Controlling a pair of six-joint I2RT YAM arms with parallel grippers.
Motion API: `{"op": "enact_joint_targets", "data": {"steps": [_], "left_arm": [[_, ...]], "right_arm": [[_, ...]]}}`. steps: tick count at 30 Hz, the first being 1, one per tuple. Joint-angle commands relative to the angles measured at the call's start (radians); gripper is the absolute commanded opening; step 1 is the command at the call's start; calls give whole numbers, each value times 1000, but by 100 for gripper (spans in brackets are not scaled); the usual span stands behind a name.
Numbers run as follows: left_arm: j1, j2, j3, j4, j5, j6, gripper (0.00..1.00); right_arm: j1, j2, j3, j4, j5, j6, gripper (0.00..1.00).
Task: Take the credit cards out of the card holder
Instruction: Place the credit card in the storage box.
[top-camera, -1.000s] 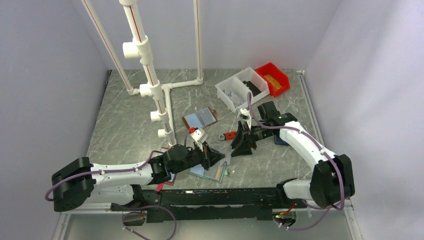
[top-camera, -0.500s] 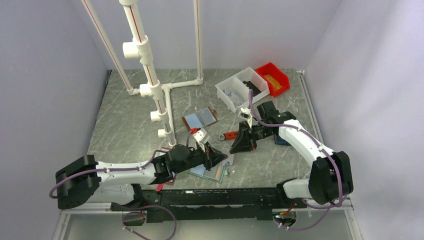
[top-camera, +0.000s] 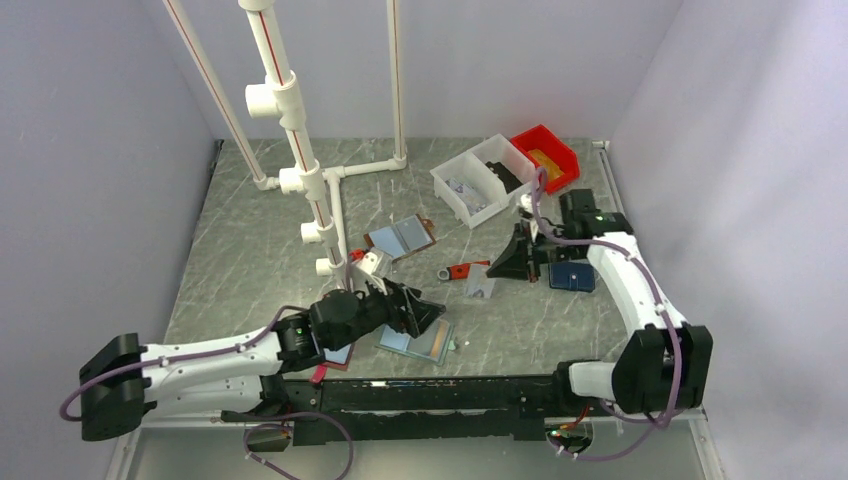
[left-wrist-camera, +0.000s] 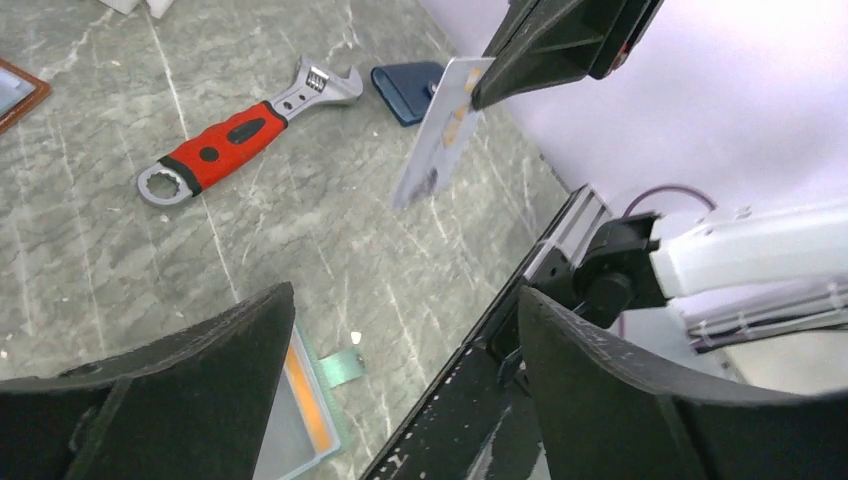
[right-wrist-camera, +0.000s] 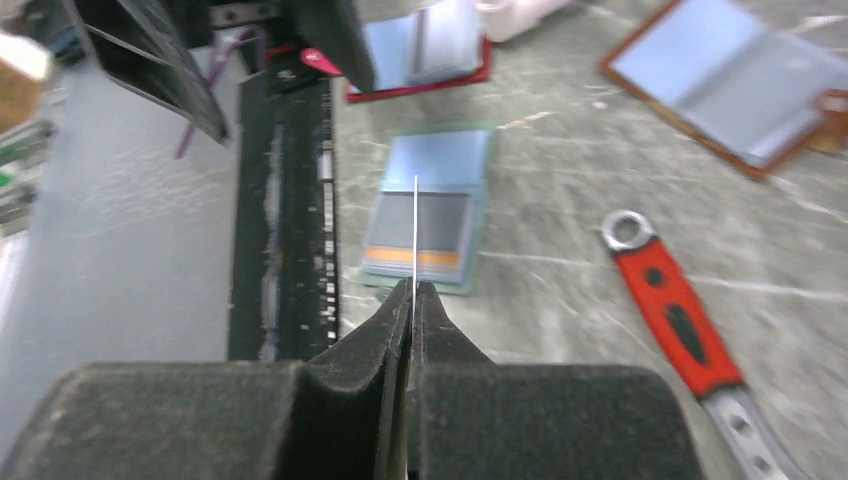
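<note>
Just bases-side of the red-handled adjustable wrench (top-camera: 460, 271), right gripper (top-camera: 495, 270) pinched tight on one pale credit card (left-wrist-camera: 437, 135), which hangs slantwise from the fingertips. Card holder (top-camera: 428, 343) lies unfolded and flat, farther toward the bases from the wrench, with an orange stripe showing in one panel. Left gripper (left-wrist-camera: 405, 300) sits near-left of the wrench, jaws wide apart, holding nothing.

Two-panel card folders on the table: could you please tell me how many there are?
3: the mint-green card holder near the front edge, a maroon-edged folder partly under the left arm, and a brown-edged folder mid-table. The arms may hide more.
</note>
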Motion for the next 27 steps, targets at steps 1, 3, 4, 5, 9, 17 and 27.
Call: {"op": "enact_joint_targets", "data": {"steps": [1,3,4,5,9,17,27], "left_arm": [[-1,-101,-31,-96,-94,-105,96],[-1,-135,-58,-120,-113,-160,99],[-1,-149,-73,-119,-109,-174,99],[0,-162,-86,-120,-102,-180,99],[1,-207,-103,-181,-92,-218,99],[1,-232,-114,-247,-95,-246,99],[1,-238,-105,-270,-75,-237,99]], "right_arm": [[-103,-106,-6,156,36,117,0],[-160,-129,-23,269,84,232,0],[-174,-134,-26,310,120,275,0],[-186,-133,-22,343,134,308,0],[-200,-76,56,380,226,345,0],[-196,107,288,331,411,302,0],[-116,298,539,305,520,252,0]]}}
